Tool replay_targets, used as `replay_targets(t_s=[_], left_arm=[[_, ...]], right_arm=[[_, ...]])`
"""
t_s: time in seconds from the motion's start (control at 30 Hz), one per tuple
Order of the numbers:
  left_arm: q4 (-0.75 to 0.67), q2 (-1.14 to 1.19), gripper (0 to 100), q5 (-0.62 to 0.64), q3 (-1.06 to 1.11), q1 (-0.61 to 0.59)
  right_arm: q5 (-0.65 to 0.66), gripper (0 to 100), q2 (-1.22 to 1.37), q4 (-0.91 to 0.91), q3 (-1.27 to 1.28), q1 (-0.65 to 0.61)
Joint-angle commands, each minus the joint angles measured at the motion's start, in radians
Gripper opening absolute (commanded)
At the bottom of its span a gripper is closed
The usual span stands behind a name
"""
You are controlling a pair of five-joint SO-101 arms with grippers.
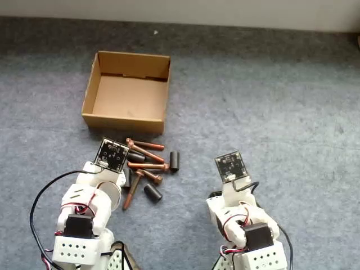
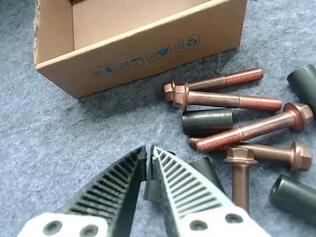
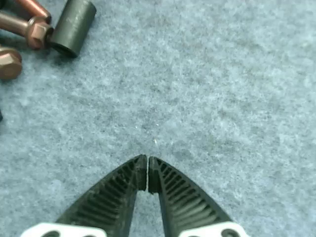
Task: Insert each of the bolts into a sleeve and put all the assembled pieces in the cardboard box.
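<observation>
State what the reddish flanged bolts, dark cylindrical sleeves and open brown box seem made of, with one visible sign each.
Reddish flanged bolts: probably copper-plated steel; metallic sheen, cut threads.
Dark cylindrical sleeves: perhaps dull grey metal or plastic; smooth matt walls.
Open brown box: cardboard; matt fibrous faces, rough cut edge.

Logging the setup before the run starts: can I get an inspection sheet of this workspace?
Surface: grey carpet, flat.
Job's things: cardboard box open and empty; copper bolts and dark sleeves loose in a pile in front of it.
Clutter: nothing seen.
Hands: left hand shut, empty, beside the pile; right hand shut, empty, over bare carpet.
Cables: black cable loops out beside the left arm.
Surroundings: pale strip beyond the carpet's far edge.
</observation>
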Motion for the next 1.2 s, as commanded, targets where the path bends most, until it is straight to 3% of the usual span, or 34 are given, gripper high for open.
replay_targets(t_s=[0.0, 0.6, 0.83, 1.0, 1.17], left_arm=[[0.003, -0.010, 4, -0.006, 0.025, -0.007], [0.008, -0.010, 4, -0.005, 0.025, -0.002], [0.272, -0.021, 4, -0.005, 0.024, 0.010], [0.272, -0.022, 4, -0.008, 0.015, 0.007], [0.150, -0.022, 4, -0.008, -0.027, -0.088]], right_arm=[[0.009, 0.5, -0.013, 0.004, 0.143, 0.007], [0.009, 0.5, -0.013, 0.004, 0.143, 0.007], [0.009, 0.5, -0.013, 0.004, 0.143, 0.002], [0.011, 0.5, -0.013, 0.010, 0.143, 0.008], [0.011, 0.5, -0.015, 0.008, 0.081, 0.045]])
